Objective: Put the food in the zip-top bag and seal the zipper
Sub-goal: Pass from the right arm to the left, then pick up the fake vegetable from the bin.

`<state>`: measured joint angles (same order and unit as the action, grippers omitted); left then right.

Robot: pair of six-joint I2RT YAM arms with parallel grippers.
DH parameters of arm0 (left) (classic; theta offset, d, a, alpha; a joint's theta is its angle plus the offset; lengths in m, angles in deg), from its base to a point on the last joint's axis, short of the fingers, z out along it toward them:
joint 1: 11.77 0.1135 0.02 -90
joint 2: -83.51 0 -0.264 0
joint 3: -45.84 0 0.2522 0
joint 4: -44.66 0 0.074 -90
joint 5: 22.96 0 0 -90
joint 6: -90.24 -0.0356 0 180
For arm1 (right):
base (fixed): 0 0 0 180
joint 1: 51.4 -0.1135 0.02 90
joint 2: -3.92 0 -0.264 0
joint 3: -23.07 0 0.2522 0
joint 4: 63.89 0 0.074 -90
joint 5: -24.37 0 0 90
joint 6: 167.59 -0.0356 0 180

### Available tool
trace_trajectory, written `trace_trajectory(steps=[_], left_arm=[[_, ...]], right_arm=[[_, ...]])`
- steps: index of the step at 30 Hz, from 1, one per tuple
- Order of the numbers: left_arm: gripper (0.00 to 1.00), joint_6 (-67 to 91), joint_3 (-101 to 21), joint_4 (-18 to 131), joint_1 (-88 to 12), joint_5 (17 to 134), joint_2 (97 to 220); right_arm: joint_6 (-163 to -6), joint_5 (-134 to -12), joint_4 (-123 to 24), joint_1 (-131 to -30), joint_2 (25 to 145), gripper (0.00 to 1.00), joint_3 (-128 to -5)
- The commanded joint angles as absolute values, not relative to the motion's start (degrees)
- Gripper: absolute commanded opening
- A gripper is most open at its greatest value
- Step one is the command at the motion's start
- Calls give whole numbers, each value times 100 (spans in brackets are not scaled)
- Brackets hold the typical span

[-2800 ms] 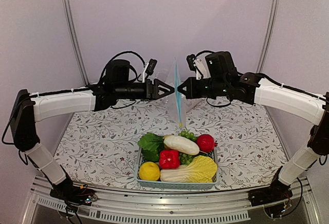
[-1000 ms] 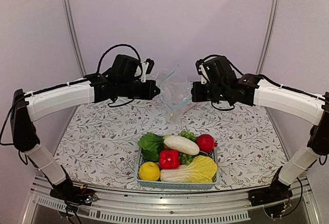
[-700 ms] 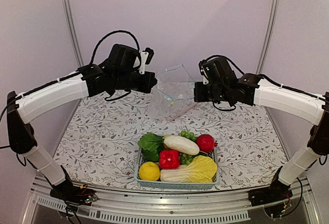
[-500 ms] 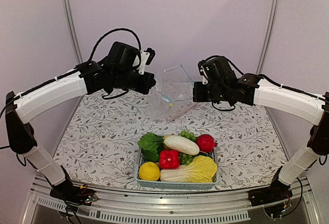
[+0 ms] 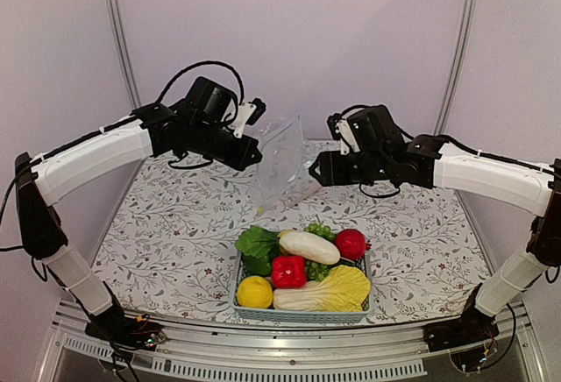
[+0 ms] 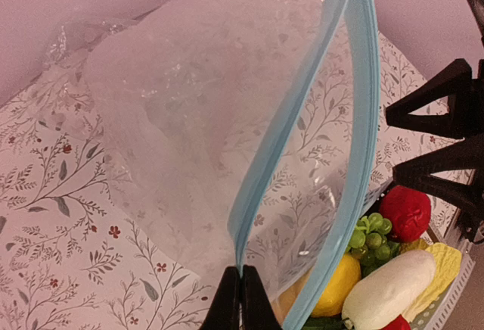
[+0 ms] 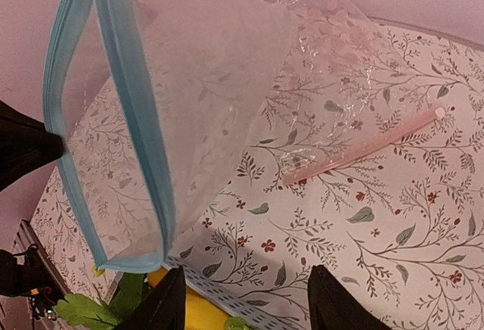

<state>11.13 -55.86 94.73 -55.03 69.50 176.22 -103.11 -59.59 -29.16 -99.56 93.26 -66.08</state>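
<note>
- Flowered table (image 5: pixel 166 224) beneath, lilac walls (image 5: pixel 289 31) behind.
- My left gripper (image 6: pixel 240 303) pinches the zipper (image 6: pixel 365 80); the zip-top bag (image 6: pixel 174 118) gapes ahead of it.
- My right gripper (image 7: pixel 249 271) stands spread, holding nothing, the bag's corner just ahead.
- The food (image 5: pixel 289 271) lies in the basket (image 5: pixel 298 314) below both.

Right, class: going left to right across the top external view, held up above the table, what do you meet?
Left arm's black claw → clear crinkly plastic zip-top bag → right arm's black claw
</note>
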Motion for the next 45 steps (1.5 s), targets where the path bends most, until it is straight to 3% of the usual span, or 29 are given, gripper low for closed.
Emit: trace_trajectory(steps=[1,5,8,19,45], left_arm=[[0,1008,-5553,9445,-5262,7565,17704],[0,983,-5459,9330,-5121,8141,17599],[0,889,-5422,9367,-5031,8516,17574],[0,1040,-4880,8839,-4717,8964,17291],[0,999,-4716,8743,-4631,9128,17149]], right_arm=[[-9810,-6480,-2838,-9993,8612,65,-6197],[-9385,-7346,-2561,-10066,7892,76,-5723],[-9103,-7388,-2042,-10347,7456,79,-5578],[-9222,-6899,-1127,-11291,7918,73,-5557],[-9034,-6598,-1217,-11403,9020,66,-5540]])
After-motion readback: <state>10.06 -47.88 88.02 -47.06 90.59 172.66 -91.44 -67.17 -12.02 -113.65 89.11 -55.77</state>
